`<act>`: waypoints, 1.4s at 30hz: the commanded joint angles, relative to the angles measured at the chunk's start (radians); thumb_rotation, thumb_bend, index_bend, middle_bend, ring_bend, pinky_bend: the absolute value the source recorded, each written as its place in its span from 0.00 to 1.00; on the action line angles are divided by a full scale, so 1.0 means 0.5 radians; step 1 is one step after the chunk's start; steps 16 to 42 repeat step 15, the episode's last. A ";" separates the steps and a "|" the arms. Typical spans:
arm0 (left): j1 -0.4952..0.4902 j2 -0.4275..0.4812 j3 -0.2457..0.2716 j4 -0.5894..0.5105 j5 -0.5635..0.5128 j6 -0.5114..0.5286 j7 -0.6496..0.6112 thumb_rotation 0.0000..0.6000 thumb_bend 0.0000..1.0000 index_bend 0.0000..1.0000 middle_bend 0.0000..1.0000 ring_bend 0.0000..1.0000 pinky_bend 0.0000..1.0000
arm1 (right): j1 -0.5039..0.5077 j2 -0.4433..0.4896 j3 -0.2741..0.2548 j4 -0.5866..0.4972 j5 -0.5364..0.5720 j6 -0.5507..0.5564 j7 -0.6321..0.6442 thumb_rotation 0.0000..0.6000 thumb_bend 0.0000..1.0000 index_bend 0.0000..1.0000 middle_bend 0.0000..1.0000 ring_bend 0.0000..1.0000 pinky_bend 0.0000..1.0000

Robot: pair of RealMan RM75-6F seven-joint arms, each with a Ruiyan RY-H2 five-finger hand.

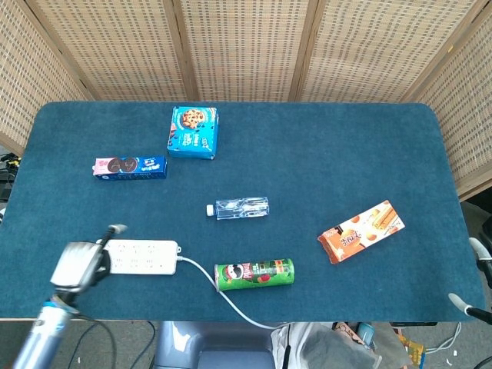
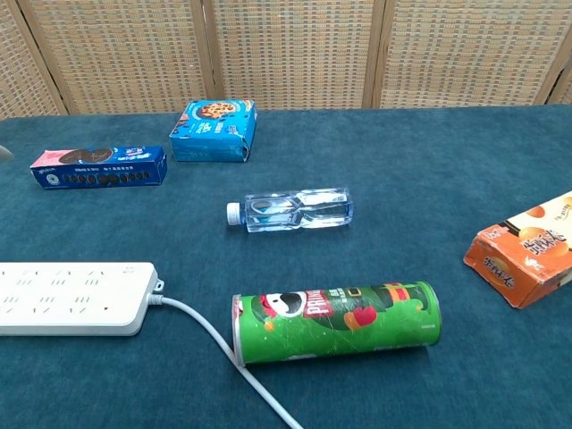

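One power strip (image 1: 142,257) lies near the front left of the blue surface (image 1: 323,161), its long axis running left to right, with the white cord (image 1: 206,278) leaving its right end and trailing off the front edge. In the chest view the strip's socket face points up and its left end is cut off by the frame.

Left hand (image 1: 75,266) sits at the strip's left end, raised and tilted, and covers that end in the head view — whether it touches the strip cannot be told. A slim grey tip (image 1: 117,228) sticks out from the top of the hand, just above the strip's near corner; it is too small to say what it is. How far the fingers are spread, and whether they hold anything, cannot be made out. The chest view shows only a small grey tip of this hand, at the left edge.

Right hand is only a sliver at the far right edge of the head view, too little to judge.

Just right of the strip a green can (image 1: 254,274) lies on its side, parallel to it, with the cord passing by its left end. A clear bottle (image 1: 237,207) lies behind the can, cap to the left. An orange box (image 1: 361,231) lies well to the right — cut off in the chest view. Two blue cookie packs, a square box (image 1: 193,131) and a long pack (image 1: 130,167), lie at the back left.
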 commanded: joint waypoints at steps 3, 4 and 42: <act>0.244 0.047 -0.039 0.094 0.101 0.425 -0.133 0.65 0.00 0.00 0.00 0.00 0.00 | -0.004 -0.007 -0.009 -0.003 -0.021 0.015 -0.009 1.00 0.00 0.00 0.00 0.00 0.00; 0.261 0.022 -0.045 0.121 0.115 0.460 -0.159 0.41 0.00 0.00 0.00 0.00 0.00 | -0.004 -0.008 -0.011 -0.003 -0.026 0.016 -0.011 1.00 0.00 0.00 0.00 0.00 0.00; 0.284 0.049 -0.056 0.225 0.113 0.403 -0.260 0.24 0.00 0.00 0.00 0.00 0.00 | 0.000 -0.027 -0.009 -0.012 -0.019 0.003 -0.081 1.00 0.00 0.00 0.00 0.00 0.00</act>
